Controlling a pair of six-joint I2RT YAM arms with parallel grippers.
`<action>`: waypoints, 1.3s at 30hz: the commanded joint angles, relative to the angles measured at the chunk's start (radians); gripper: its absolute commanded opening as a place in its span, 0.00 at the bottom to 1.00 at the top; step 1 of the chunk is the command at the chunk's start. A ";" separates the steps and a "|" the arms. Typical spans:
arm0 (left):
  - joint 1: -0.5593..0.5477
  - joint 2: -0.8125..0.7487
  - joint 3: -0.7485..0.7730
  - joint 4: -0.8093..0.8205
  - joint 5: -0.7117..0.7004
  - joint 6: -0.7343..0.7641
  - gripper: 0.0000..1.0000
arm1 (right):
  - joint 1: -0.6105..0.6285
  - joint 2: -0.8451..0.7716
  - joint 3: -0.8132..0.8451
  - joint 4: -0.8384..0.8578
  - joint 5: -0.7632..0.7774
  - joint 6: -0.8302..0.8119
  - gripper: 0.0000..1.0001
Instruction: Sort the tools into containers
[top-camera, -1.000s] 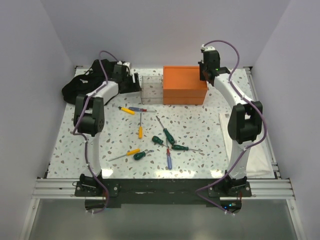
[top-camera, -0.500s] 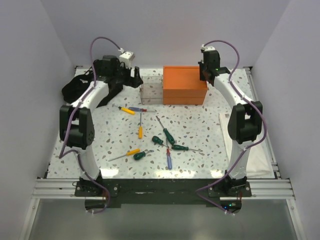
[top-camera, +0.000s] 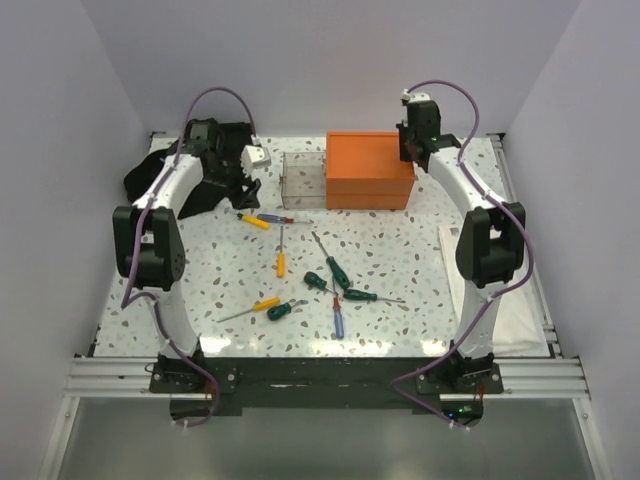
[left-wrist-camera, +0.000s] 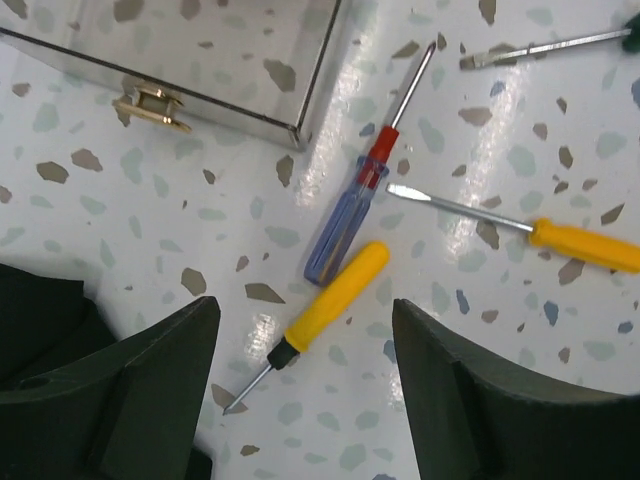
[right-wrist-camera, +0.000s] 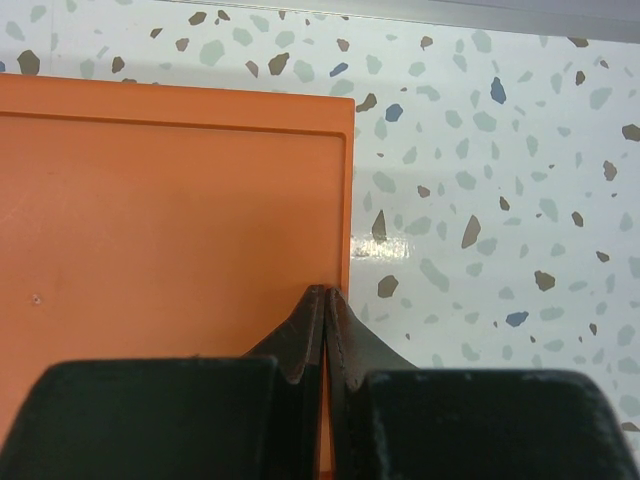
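Change since earlier frames: the left arm has left the clear bin (top-camera: 304, 178) and lifted. The right arm and the loose tools lie as before.
Left hand (top-camera: 245, 188): spread wide, holding nothing. It hangs left of the orange box, beyond the bin, pointed down at the table (top-camera: 420, 250).
Under left hand: in the wrist view a stubby yellow screwdriver (left-wrist-camera: 335, 295) lies flat on the table, in the gap between the two fingers (left-wrist-camera: 150, 385). The fingers do not touch the table.
Beside it: a blue-and-red screwdriver (left-wrist-camera: 345, 225) lies against the yellow handle or just beside it, its shaft pointing past the bin's corner. The blade tip of an orange-handled screwdriver (left-wrist-camera: 585, 245) lies close to the blue handle.
Right hand (right-wrist-camera: 325, 300): fingers pressed together, nothing between them. The tips are over the right edge of the orange box's flat top; contact cannot be told.
Clear bin: just beside the left end of the orange box, standing upright on the table.
Other tools: four green-handled screwdrivers (top-camera: 337, 268), a second yellow screwdriver (top-camera: 265, 303) and a second blue screwdriver (top-camera: 338, 318) lie scattered on the table. All are in front of the orange box, well apart from it, toward the arm bases.
Black cloth heap (top-camera: 150, 175): far left of the orange box, behind the left arm.
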 joint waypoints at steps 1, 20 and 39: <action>0.016 0.036 0.079 -0.189 -0.026 0.307 0.75 | -0.005 0.025 -0.066 -0.130 -0.037 -0.008 0.01; -0.021 0.210 0.056 -0.105 -0.120 0.385 0.68 | -0.005 0.022 -0.077 -0.130 -0.041 -0.017 0.02; -0.033 0.044 0.065 -0.295 -0.011 0.359 0.00 | -0.005 0.048 -0.054 -0.131 -0.044 -0.019 0.02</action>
